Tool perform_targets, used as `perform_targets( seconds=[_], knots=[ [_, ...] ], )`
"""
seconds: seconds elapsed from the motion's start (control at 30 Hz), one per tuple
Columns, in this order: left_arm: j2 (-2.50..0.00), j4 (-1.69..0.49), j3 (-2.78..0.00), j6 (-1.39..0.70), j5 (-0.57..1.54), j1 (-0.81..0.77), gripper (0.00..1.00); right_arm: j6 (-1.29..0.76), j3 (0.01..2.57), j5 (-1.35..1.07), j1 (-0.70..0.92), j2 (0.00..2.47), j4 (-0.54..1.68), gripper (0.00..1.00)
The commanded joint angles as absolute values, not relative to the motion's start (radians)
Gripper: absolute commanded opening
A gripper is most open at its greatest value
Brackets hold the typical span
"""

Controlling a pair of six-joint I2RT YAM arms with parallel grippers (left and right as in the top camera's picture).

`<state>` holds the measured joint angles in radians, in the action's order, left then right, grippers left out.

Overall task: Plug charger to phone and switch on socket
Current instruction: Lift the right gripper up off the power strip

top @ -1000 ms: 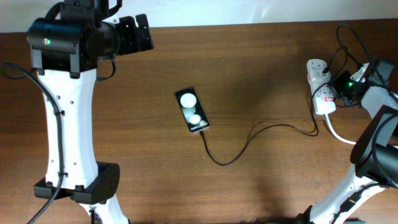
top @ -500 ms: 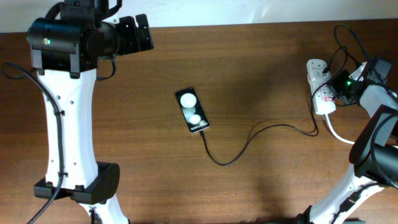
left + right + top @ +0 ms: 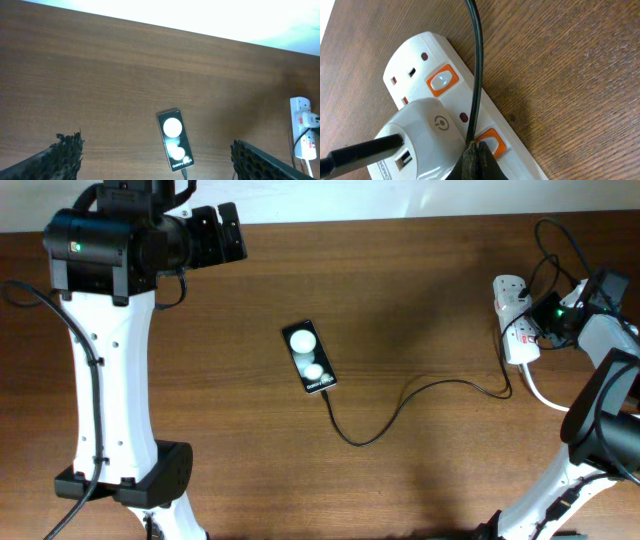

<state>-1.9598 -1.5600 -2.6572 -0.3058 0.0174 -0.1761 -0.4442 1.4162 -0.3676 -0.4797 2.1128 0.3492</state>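
The phone (image 3: 309, 357) lies flat mid-table with its screen up and shows in the left wrist view too as the phone (image 3: 175, 146). The thin black charger (image 3: 400, 405) cable runs from the phone's near end across to the socket (image 3: 513, 320) at the right. My right gripper (image 3: 475, 152) is shut, its tips at the edge of the lower orange-framed switch (image 3: 492, 142) of the socket (image 3: 420, 50). My left gripper (image 3: 155, 152) hangs open high above the table, far from the phone.
A white adapter (image 3: 417, 132) sits plugged into the strip, with a black cable (image 3: 360, 152) leaving its side. Another black cable (image 3: 478, 60) crosses the strip down to my fingertips. A second orange switch (image 3: 442, 80) lies further along. A thick white cord (image 3: 540, 395) trails off the strip.
My right wrist has shifted very slightly at the socket. The phone, the cable and the left arm have not moved.
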Motion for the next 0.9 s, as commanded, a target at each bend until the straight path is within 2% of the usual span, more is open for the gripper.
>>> perform_targets(
  seconds=[0.0, 0.2, 0.37, 0.6, 0.87],
  knots=[
    [-1.964, -1.559, -2.662, -0.297, 0.003, -0.174, 0.99, -0.445, 1.378, -0.438, -0.416, 2.150, 0.395, 0.04],
    [-1.964, -1.559, -2.662, -0.297, 0.003, -0.174, 0.99, -0.447, 1.378, -0.430, -0.427, 2.149, 0.362, 0.04],
    [-1.964, -1.559, -2.662, -0.297, 0.003, -0.174, 0.99, -0.451, 1.434, -0.401, -0.512, 2.113, 0.380, 0.04],
    [-1.964, -1.559, -2.662, -0.297, 0.003, -0.174, 0.99, -0.424, 1.487, -0.389, -0.635, 1.929, 0.468, 0.04],
    [-1.964, -1.559, -2.662, -0.297, 0.003, -0.174, 0.99, -0.363, 1.487, -0.426, -0.623, 1.716, 0.583, 0.04]
  ],
)
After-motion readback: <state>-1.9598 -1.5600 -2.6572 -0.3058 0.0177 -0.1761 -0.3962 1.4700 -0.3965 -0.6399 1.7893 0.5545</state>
